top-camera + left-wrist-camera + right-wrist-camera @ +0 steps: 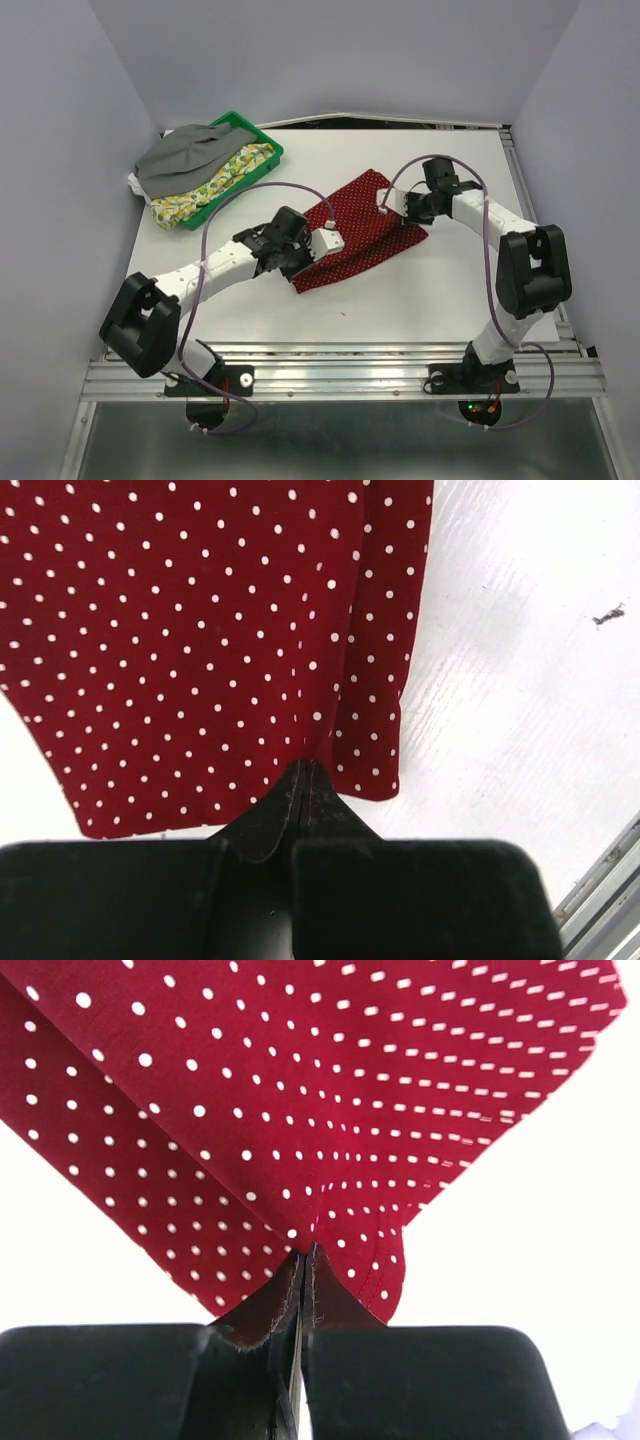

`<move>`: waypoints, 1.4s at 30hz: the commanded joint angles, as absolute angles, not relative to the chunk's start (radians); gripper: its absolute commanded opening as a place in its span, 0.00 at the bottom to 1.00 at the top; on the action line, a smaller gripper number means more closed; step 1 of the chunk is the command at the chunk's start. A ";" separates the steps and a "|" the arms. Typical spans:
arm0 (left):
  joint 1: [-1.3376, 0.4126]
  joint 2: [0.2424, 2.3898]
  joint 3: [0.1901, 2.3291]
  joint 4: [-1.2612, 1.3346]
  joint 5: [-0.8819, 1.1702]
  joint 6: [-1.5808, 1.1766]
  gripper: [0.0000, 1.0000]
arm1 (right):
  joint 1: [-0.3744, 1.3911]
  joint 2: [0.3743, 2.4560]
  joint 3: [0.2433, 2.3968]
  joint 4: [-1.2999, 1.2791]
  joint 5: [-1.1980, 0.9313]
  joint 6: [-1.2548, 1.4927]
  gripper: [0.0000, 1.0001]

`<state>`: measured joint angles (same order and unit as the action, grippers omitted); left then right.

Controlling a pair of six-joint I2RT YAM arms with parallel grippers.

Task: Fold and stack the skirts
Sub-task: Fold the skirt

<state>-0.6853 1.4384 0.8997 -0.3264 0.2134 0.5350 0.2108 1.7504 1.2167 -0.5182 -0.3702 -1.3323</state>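
The dark red dotted skirt (362, 232) lies spread in the middle of the white table. My left gripper (322, 244) pinches its near left edge; in the left wrist view the fingertips (303, 768) are shut on the hem of the red skirt (200, 640). My right gripper (388, 203) holds the far right part of the cloth. The right wrist view shows its jaws (305, 1255) shut on a puckered fold of the red skirt (330, 1090), lifted off the table. The grey skirt (185, 156) lies over the lemon-print skirt (215, 182) at the back left.
A green plastic tray (268, 151) at the back left holds the grey and lemon-print skirts, which spill over its left side. A small dark speck (607, 615) lies on the table in front of the red cloth. The table's metal front rail (340, 375) runs along the near edge.
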 commanded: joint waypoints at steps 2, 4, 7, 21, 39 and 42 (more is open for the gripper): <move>-0.686 1.359 0.890 -0.402 0.229 0.572 0.00 | 0.212 1.651 1.256 -0.606 -0.383 -1.367 0.01; -0.684 1.356 0.882 -0.411 0.232 0.577 0.00 | 0.212 1.620 1.206 -0.611 -0.385 -1.377 0.01; -0.686 1.373 0.876 -0.423 0.245 0.589 0.00 | 0.212 1.603 1.120 -0.588 -0.380 -1.379 0.01; -0.684 1.460 0.839 -0.397 0.259 0.611 0.16 | 0.221 1.664 0.969 -0.468 -0.374 -1.328 0.03; -0.902 1.669 0.934 -0.481 0.281 0.606 0.29 | 0.157 1.672 1.331 -0.492 -0.242 -0.955 0.83; -0.908 1.703 1.012 -0.508 0.327 0.581 0.32 | 0.126 1.694 1.411 -0.546 -0.250 -0.757 0.81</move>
